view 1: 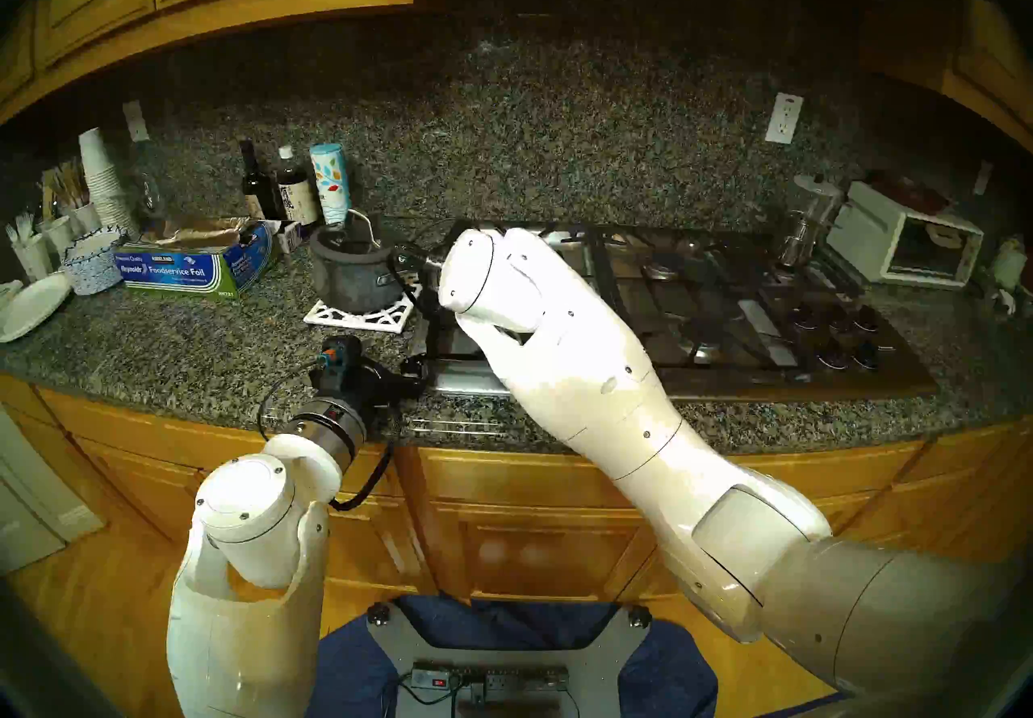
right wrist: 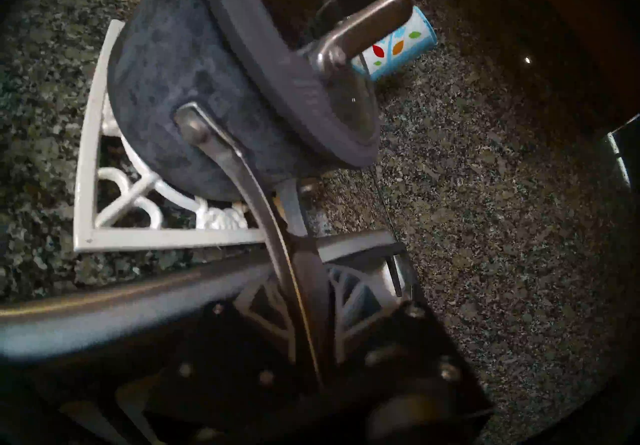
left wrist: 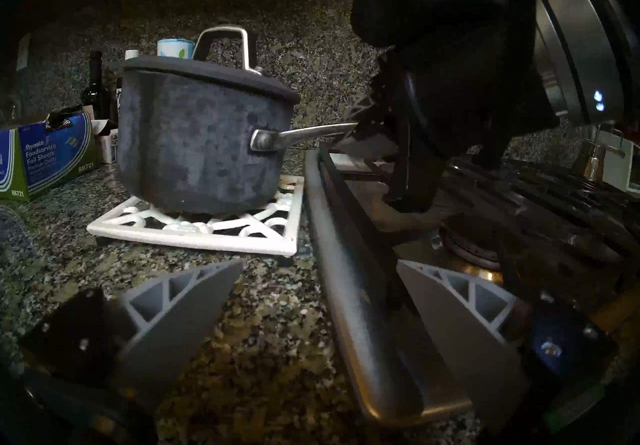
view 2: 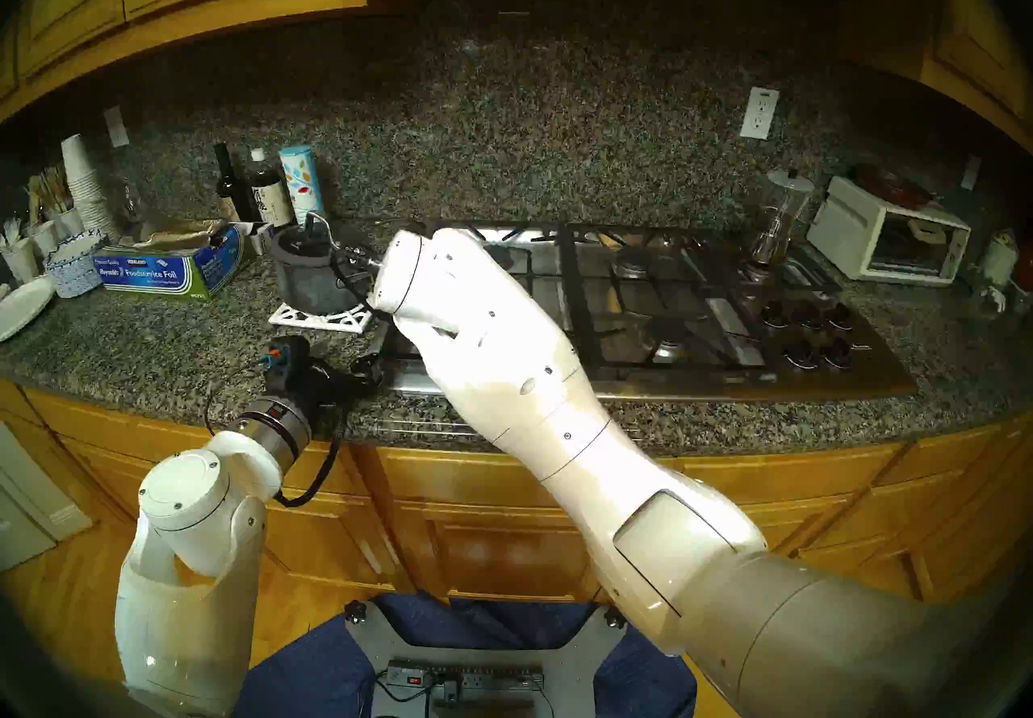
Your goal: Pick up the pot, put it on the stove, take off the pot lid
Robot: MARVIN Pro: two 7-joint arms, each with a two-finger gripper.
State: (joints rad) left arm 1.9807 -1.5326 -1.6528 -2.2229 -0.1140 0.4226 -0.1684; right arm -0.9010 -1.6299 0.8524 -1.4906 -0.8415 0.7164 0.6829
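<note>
While the pot (view 1: 353, 275) sits on the white lattice trivet (view 1: 358, 317) on the granite desk (view 1: 167, 342), just left of the stove (view 1: 726, 308), the right pincer (right wrist: 308, 281) is clenched on the pot's long silver handle (left wrist: 304, 134). The pot lid (left wrist: 207, 70) is seated on the pot, its loop handle upright.

Key relation: the handle's long axis runs from the pot wall rightward toward the stove, and the right pincer meets it from the stove side. In the right wrist view the handle passes between the 2 fingers (right wrist: 356, 291), which press on it from either side. The pot body lies beyond the pincer, on the side away from the stove.

Arm pose: the right arm (view 1: 559, 353) reaches diagonally across the stove's near-left corner, wrist tilted toward the pot. The left pincer (left wrist: 311, 312) is released, holding nothing, and hovers low over the desk edge near the stove's front-left corner, pointing at the pot.

Judgement: the pot has not yet cleared the trivet. The coming move calls for a lift, then a rightward carry along the handle axis onto the grates. The right arm is the nearer and the engaged one.
</note>
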